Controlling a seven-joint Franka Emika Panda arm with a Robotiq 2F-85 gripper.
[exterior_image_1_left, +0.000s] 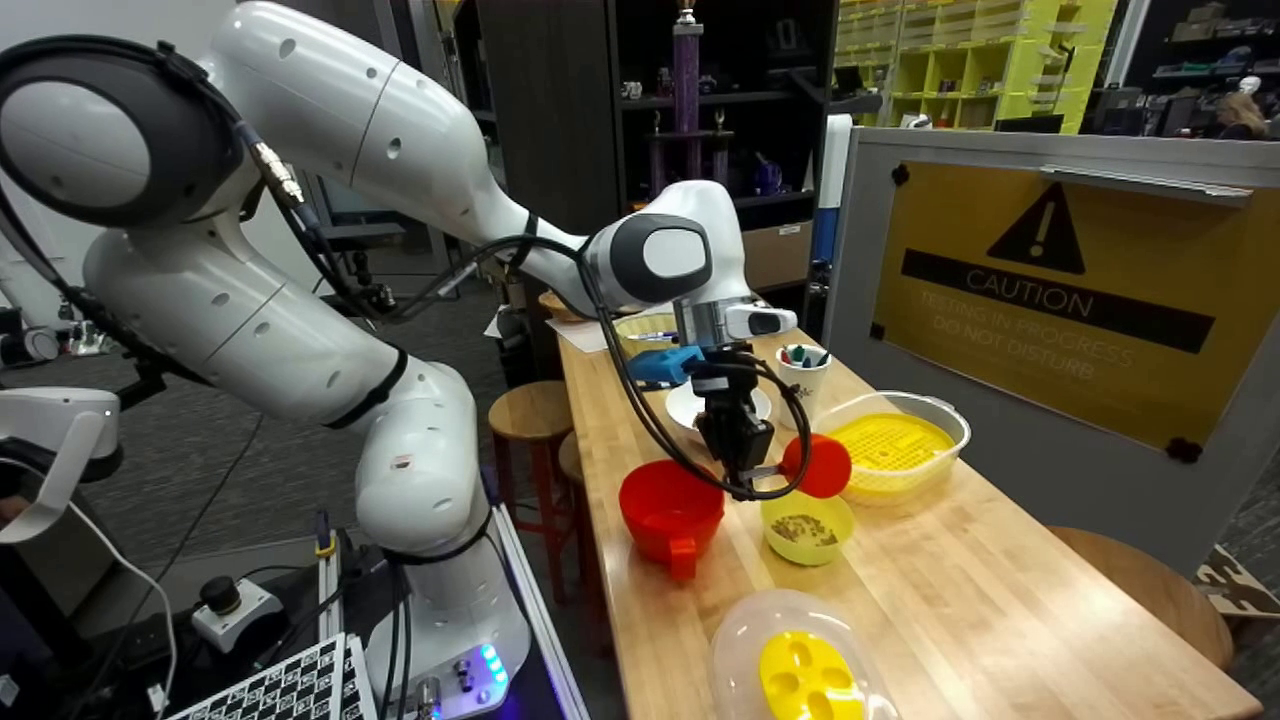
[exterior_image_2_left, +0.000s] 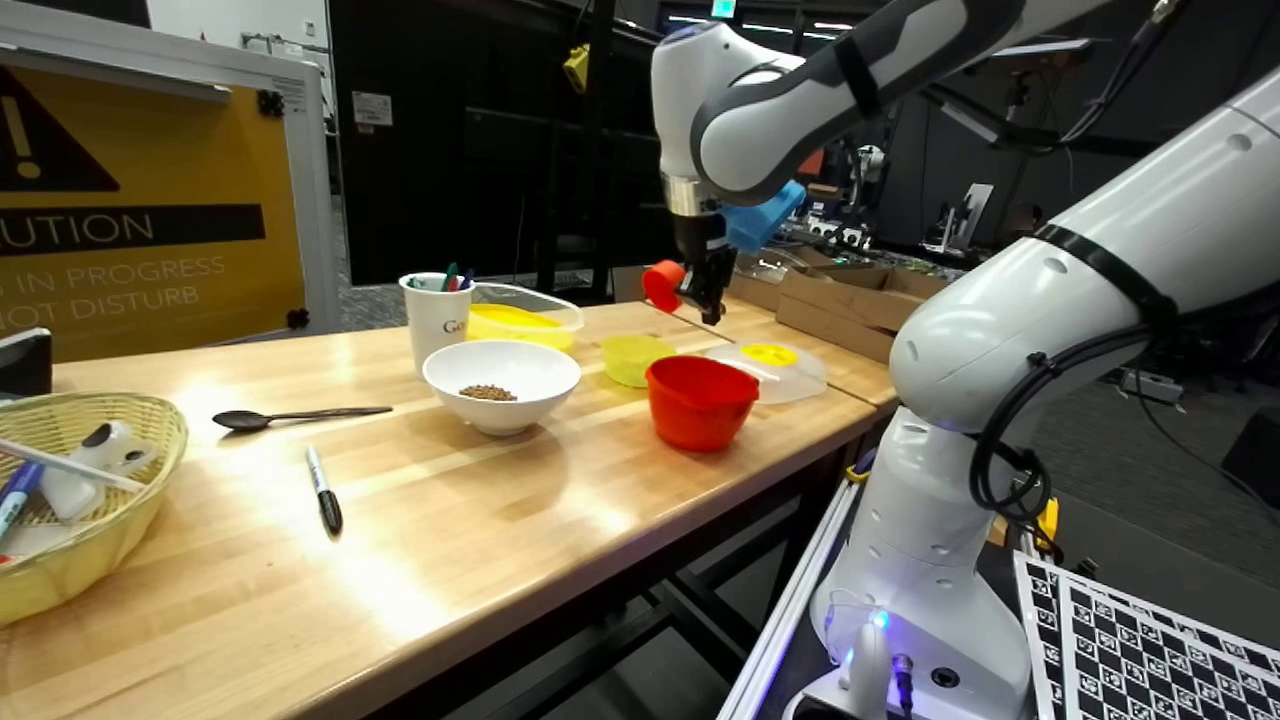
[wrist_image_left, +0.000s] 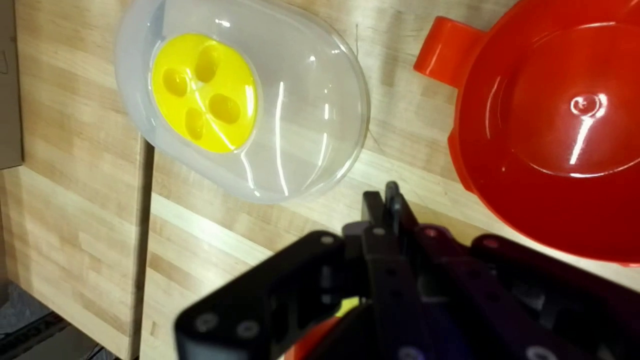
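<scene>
Gripper (wrist_image_left: 384, 202): stands narrow, with tips drawn nearly together; holds a red scoop (exterior_image_1_left: 822, 466) by the handle, partly hidden. Hangs well above the wooden table (exterior_image_2_left: 430, 540).

Red scoop: juts sideways from the grip, raised off the table; in an exterior view, overlaps the rim of a yellow bowl (exterior_image_1_left: 803, 553) in line of sight.

Yellow bowl: sits upright on the table; contains brown pellets (exterior_image_1_left: 806, 527).

Red bowl (exterior_image_2_left: 700, 415): sits upright just beside the yellow bowl; bears a stubby handle, plain in the wrist view.

Translucent oval shell (wrist_image_left: 310, 110): lies near the red bowl; carries a yellow insert (wrist_image_left: 200, 95) with four hollows.

Translucent tub (exterior_image_1_left: 948, 425): stands near the yellow bowl; contains a yellow perforated tray (exterior_image_1_left: 890, 440).

White bowl (exterior_image_2_left: 500, 412): stands upright near the red bowl; contains a brown heap (exterior_image_2_left: 487, 392) of small pieces.

White cup (exterior_image_2_left: 435, 330): stands upright just beside the white bowl; holds pens (exterior_image_2_left: 448, 280).

Dark spoon (exterior_image_2_left: 300, 414): lies flat, near the white bowl.

Black-capped marker (exterior_image_2_left: 323, 490): lies flat, near the dark spoon.

Pale woven basket (exterior_image_2_left: 125, 530): sits well apart from the red bowl; holds white objects and a blue pen (exterior_image_2_left: 18, 492).

Cardboard boxes (exterior_image_2_left: 840, 310): stand past the translucent oval shell.

Yellow caution sign (exterior_image_1_left: 1050, 350): hangs on a grey partition (exterior_image_1_left: 1010, 480).
</scene>
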